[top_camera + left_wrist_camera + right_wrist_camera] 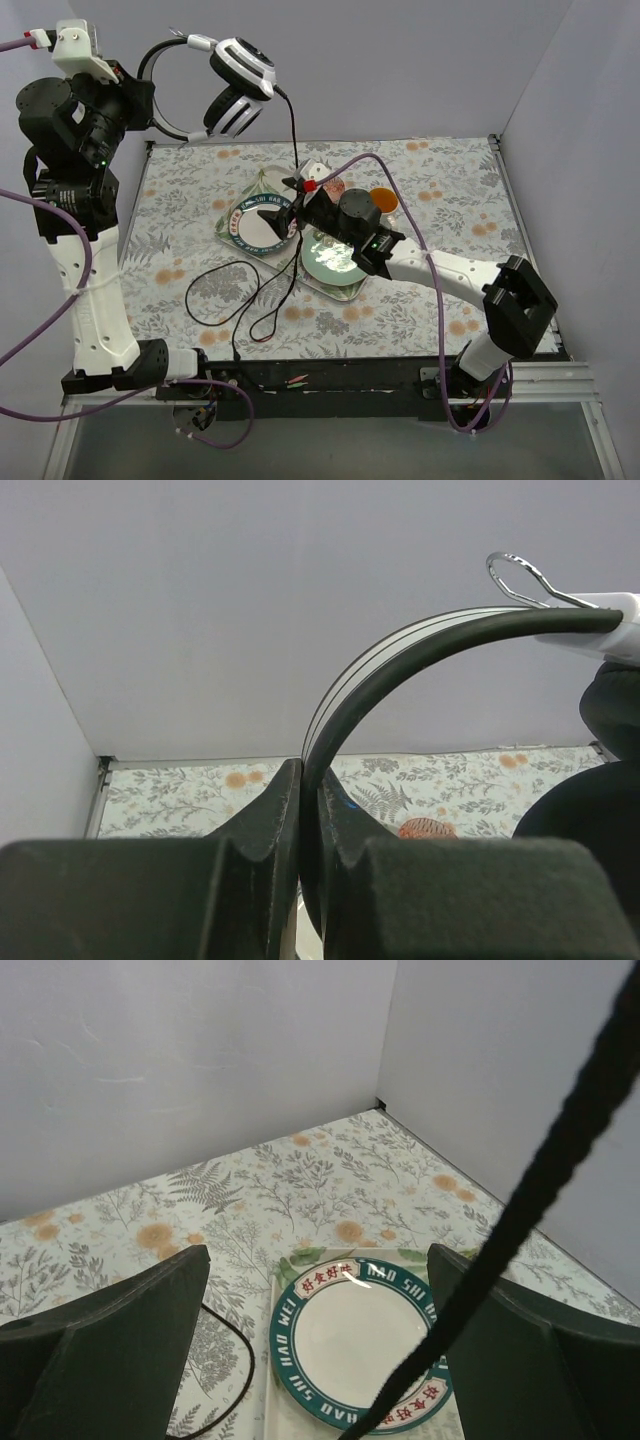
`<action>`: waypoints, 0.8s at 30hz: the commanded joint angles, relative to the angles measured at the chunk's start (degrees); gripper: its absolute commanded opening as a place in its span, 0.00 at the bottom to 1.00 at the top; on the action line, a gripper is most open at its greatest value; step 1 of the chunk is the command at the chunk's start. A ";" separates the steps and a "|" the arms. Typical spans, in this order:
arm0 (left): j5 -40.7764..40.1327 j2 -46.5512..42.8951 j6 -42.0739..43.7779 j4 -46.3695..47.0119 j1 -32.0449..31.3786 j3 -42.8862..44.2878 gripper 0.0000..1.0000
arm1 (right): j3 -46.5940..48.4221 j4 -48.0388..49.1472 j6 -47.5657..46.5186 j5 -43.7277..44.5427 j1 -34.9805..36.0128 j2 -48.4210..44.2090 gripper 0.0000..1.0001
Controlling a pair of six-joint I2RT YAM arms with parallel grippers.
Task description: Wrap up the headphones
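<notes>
The headphones hang high at the back left: thin black headband [160, 88] and white-and-black earcups [240, 85]. My left gripper [138, 98] is shut on the headband, which arcs up and to the right from between its fingers in the left wrist view [400, 655]. The thin black cable [293, 140] drops from the earcups past my right gripper [293, 210] and lies in loops on the table [215, 290]. My right gripper [318, 1260] is open, and the cable [540, 1170] crosses diagonally between its fingers, close to the right one.
A teal-rimmed plate [240, 225] on a square tray lies under the right gripper and also shows in the right wrist view [290, 1360]. A second plate [335, 262] lies under the right arm. An orange disc [383, 197] sits behind it. Grey walls enclose the floral tabletop.
</notes>
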 commanded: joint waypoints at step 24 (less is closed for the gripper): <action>2.00 -0.12 -3.18 7.59 0.25 -10.01 0.00 | -15.51 0.80 -3.82 2.72 -3.61 -12.72 0.01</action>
